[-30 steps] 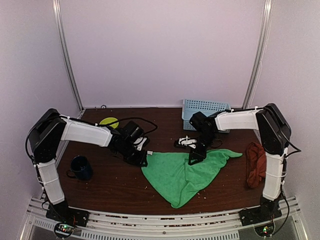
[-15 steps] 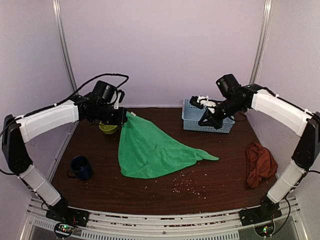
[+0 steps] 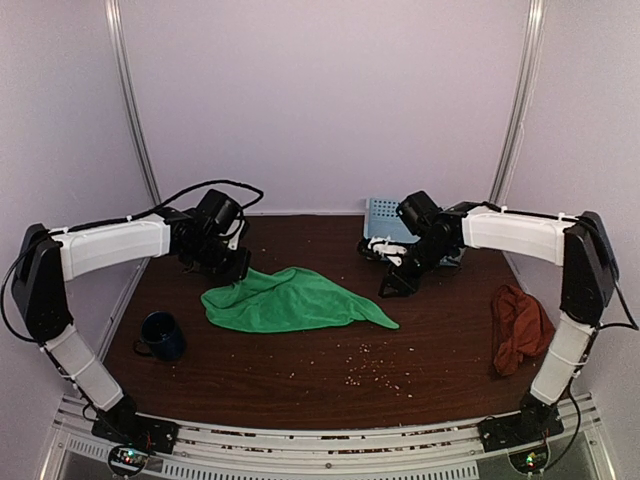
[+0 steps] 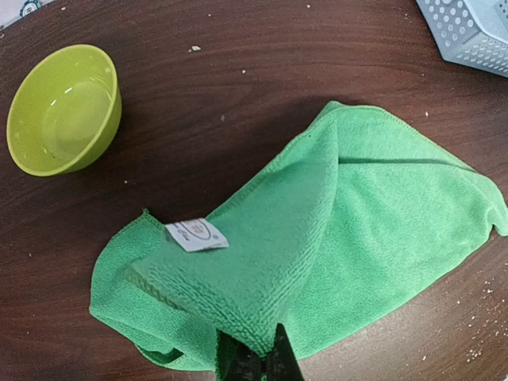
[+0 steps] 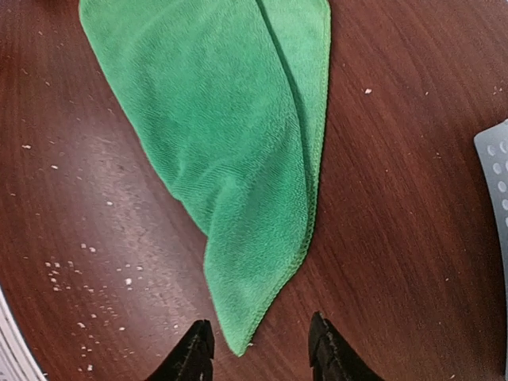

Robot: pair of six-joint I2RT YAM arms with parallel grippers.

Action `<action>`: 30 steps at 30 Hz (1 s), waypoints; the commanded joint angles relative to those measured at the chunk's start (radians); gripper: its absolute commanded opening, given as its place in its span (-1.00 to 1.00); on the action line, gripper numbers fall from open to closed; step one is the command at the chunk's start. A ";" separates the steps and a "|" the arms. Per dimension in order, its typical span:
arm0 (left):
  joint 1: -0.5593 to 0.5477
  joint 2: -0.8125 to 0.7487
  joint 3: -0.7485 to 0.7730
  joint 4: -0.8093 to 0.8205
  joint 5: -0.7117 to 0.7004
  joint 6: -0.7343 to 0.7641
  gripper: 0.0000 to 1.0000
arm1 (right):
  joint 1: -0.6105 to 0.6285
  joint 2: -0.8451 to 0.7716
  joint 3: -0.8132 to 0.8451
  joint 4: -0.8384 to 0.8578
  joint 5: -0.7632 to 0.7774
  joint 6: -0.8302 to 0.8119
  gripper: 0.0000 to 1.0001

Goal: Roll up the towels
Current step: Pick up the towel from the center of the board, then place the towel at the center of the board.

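1. The central towel [image 3: 290, 300] lies on the table [image 3: 250, 375].
2. Mug [image 3: 160, 335]: front-left of it.
3. Basket [image 3: 383, 212]: behind it, to the right.
4. Second towel [image 3: 520, 325]: well to its right.
5. Bowl [image 4: 63, 107]: near its left end, not touching.

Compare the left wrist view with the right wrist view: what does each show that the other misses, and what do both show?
Left wrist only: the bowl, the white tag on the cloth, and the left gripper shut on the green towel. Right wrist only: the right gripper, open, fingers either side of the towel's tip. Both: the green towel, a basket corner, the crumb-strewn table.
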 commanded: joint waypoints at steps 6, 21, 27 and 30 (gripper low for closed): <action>-0.001 -0.033 -0.063 0.088 -0.012 0.013 -1.00 | 0.004 0.222 0.078 0.018 0.072 0.057 0.14; 0.065 0.032 0.107 0.158 -0.063 0.082 -1.00 | -0.037 0.250 0.164 -0.084 0.170 0.068 -1.00; 0.067 -0.081 0.316 0.091 -0.127 0.132 -1.00 | -0.154 0.082 0.426 -0.119 0.182 0.061 -1.00; 0.067 -0.176 0.416 0.071 -0.099 0.163 -1.00 | -0.221 -0.010 0.549 -0.096 0.149 0.060 -1.00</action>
